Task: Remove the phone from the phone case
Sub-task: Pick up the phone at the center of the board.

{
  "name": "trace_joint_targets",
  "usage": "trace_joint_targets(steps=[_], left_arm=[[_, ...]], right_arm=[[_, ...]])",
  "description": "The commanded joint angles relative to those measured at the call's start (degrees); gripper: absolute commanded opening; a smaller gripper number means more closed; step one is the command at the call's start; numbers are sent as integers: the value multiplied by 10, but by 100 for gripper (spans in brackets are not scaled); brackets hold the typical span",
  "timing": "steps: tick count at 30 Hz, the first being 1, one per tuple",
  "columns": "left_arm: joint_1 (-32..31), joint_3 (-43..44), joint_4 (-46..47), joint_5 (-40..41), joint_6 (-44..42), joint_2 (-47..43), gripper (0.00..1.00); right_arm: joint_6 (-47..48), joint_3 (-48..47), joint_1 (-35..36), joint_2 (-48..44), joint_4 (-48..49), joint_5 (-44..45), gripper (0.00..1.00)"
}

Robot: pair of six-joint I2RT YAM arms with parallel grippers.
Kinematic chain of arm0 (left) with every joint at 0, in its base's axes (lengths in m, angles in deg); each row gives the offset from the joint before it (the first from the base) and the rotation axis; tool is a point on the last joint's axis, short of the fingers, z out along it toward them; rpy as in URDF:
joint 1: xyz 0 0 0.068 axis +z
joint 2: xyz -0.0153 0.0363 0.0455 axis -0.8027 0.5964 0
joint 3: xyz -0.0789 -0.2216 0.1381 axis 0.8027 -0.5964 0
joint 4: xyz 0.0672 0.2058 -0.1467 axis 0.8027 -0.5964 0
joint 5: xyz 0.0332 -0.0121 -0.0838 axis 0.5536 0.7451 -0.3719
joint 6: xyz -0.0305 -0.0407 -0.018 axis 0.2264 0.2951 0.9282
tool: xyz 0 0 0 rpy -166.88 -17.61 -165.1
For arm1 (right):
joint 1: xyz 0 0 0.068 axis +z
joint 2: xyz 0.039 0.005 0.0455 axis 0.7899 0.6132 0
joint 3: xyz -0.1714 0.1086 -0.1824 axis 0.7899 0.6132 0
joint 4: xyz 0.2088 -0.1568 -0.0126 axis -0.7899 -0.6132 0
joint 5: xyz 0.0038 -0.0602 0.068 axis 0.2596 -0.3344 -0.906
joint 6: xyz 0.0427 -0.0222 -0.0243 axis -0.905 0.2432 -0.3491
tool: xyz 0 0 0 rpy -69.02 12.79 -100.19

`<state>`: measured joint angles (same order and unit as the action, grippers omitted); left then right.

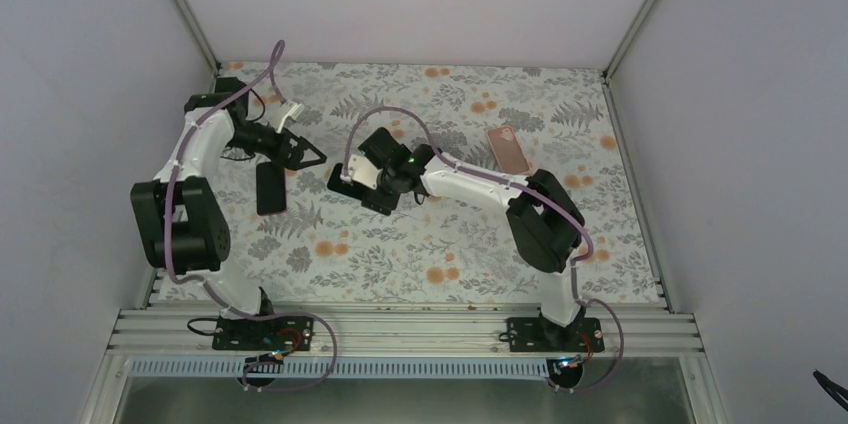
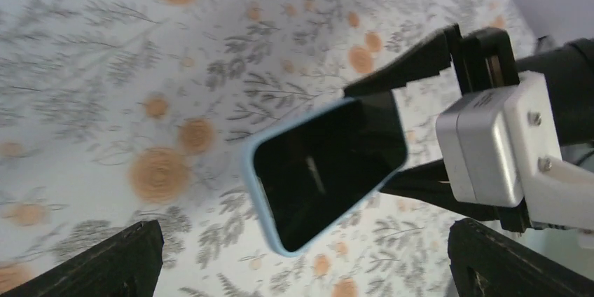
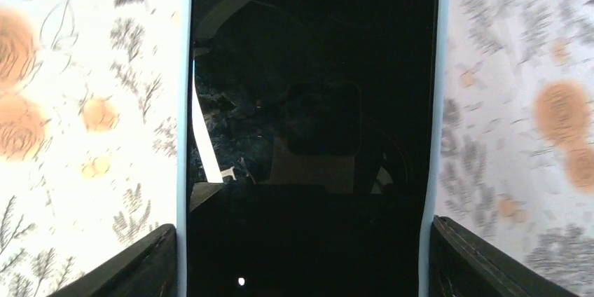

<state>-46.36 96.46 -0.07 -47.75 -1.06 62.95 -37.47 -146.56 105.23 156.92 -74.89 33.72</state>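
Observation:
A black-screened phone (image 3: 308,101) sits in a light blue case (image 3: 183,101). My right gripper (image 3: 301,258) is shut on the case's two long edges and holds it above the floral table. In the left wrist view the cased phone (image 2: 329,164) hangs tilted, with the right gripper's black fingers (image 2: 413,66) on either side of its far end. My left gripper (image 2: 305,262) is wide open and empty, a little short of the phone's free end. In the top view the left gripper (image 1: 305,152) faces the right gripper (image 1: 345,189) at the table's left-centre.
A second dark phone (image 1: 270,189) lies flat on the table below the left gripper. A pink phone or case (image 1: 508,149) lies at the back right. White walls close the table on three sides. The floral cloth (image 1: 420,254) covers the table.

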Motion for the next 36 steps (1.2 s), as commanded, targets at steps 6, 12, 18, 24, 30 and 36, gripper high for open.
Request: trace_joint_targets(steps=[6, 12, 18, 24, 30, 36], left_arm=[[-4, 52, -126, -128, -46, 81, 100], [-4, 36, -72, -105, -15, 77, 100], [-16, 48, -78, -128, -16, 98, 100], [-33, 69, -97, -156, -25, 105, 73], [-32, 88, -114, -178, -41, 112, 42], [-32, 108, -136, -201, -66, 131, 20]], right_arm=[[-5, -98, -9, -5, 11, 16, 67], [-9, -139, -9, 3, -6, -2, 67], [-6, -179, -9, 18, -13, -10, 66], [-7, -211, -8, 35, -21, -18, 66], [-4, -206, -8, 29, -18, -23, 66], [-1, -180, -8, 7, -18, -29, 68]])
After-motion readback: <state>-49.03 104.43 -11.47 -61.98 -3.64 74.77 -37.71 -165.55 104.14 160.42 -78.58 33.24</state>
